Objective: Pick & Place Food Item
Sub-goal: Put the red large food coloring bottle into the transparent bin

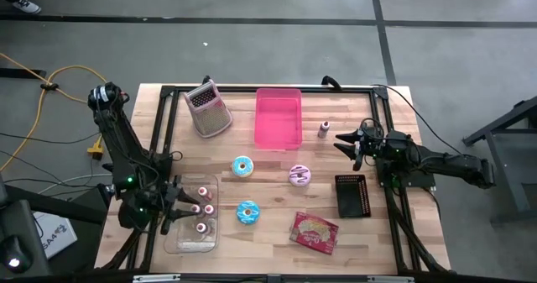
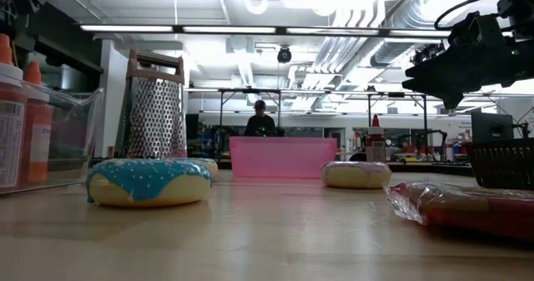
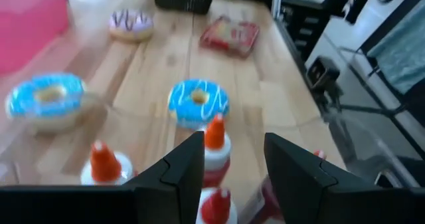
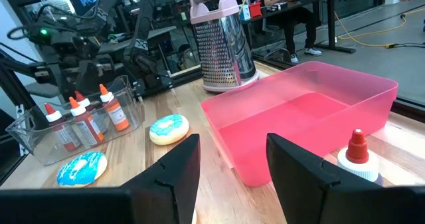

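Left tool [image 1: 172,212] sits at the 8 o'clock corner of the surface [image 1: 268,245], above the clear bin [image 1: 191,214]. Fingers [image 3: 179,171] parted, nothing between them, nothing touched; they frame the bottle tops from above. The clear bin holds small squeeze bottles [image 1: 201,208] with orange-red caps, standing upright. Bottle labels too blurred to read.

Right tool [image 1: 346,144] hovers at 3 o'clock off the surface, pointing level toward the pink tub [image 1: 278,117]. Fingers [image 4: 169,177] apart, empty, touching nothing.

Outward from the left tool:
- Blue-iced donut with white stripes [image 1: 247,212] just beside the clear bin, at 7 o'clock from centre.
- Second blue-iced donut [image 1: 242,167] near centre, slightly toward 10 o'clock.
- Purple-striped white donut [image 1: 299,175] right of centre, at 3 o'clock from the second blue one.
- Wrapped pastry packet [image 1: 315,232] at 5 o'clock; red and yellow print, text not legible.
- Black mesh basket [image 1: 352,196] at 4 o'clock; contents cannot be made out.
- Pink tub at 12 o'clock, open top, looks empty.
- Single squeeze bottle [image 1: 323,129] with red cap just beside the tub's right wall.
- Box grater [image 1: 208,110] with pink handle at 11 o'clock, standing upright.

All food items lie on the surface, none held. A person [image 2: 259,119] sits in the room beyond.
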`<state>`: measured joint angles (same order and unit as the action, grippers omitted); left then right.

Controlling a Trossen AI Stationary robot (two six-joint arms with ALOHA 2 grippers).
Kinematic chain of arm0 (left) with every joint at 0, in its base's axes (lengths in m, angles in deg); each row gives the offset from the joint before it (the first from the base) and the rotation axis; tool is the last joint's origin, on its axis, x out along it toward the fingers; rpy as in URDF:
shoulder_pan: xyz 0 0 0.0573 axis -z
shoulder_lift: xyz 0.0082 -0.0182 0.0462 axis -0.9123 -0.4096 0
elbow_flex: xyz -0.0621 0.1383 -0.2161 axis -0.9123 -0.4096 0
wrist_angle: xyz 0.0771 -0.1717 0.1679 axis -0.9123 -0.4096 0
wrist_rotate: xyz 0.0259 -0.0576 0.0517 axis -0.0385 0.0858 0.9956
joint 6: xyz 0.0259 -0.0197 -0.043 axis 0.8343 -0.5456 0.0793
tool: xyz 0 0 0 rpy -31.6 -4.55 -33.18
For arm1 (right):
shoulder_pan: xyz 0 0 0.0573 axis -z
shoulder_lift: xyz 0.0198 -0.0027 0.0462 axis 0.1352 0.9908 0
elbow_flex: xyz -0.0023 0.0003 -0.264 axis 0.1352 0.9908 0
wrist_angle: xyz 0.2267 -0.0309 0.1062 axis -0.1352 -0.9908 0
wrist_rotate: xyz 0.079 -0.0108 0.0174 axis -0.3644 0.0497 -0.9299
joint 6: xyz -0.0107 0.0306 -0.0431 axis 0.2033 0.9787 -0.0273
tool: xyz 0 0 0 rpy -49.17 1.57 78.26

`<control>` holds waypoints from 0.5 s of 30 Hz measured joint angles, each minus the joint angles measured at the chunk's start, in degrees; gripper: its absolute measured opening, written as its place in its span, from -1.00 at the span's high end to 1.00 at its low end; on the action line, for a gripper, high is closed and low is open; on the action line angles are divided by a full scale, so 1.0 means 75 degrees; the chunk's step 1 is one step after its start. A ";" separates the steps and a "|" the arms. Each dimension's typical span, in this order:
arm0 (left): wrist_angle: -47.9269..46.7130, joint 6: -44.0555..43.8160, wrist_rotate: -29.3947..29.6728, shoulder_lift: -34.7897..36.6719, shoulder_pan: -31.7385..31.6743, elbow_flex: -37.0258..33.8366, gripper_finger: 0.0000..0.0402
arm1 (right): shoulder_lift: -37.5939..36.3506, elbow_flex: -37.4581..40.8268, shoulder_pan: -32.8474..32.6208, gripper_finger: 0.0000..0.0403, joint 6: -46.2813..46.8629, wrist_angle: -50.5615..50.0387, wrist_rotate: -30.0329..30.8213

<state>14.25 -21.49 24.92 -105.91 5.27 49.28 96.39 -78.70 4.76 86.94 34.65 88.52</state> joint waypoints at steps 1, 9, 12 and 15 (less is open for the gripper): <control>0.0047 0.0152 0.0049 0.0099 -0.0002 0.0000 0.24 | 0.0000 0.0001 -0.0002 0.20 0.0001 0.0000 0.0002; 0.0442 0.1328 0.0285 0.0675 -0.0632 0.0003 0.24 | 0.0002 0.0000 -0.0001 0.20 0.0001 0.0000 0.0000; 0.0809 0.2002 -0.0092 0.0749 -0.1264 0.0003 0.24 | 0.0000 0.0000 0.0001 0.20 0.0001 0.0003 0.0000; 0.1283 0.2809 -0.0679 0.0776 -0.2039 0.0003 0.24 | 0.0003 0.0000 -0.0002 0.20 0.0001 0.0000 0.0000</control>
<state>23.86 -0.42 19.82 -100.09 -10.03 49.31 96.41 -78.70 4.74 86.94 34.65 88.52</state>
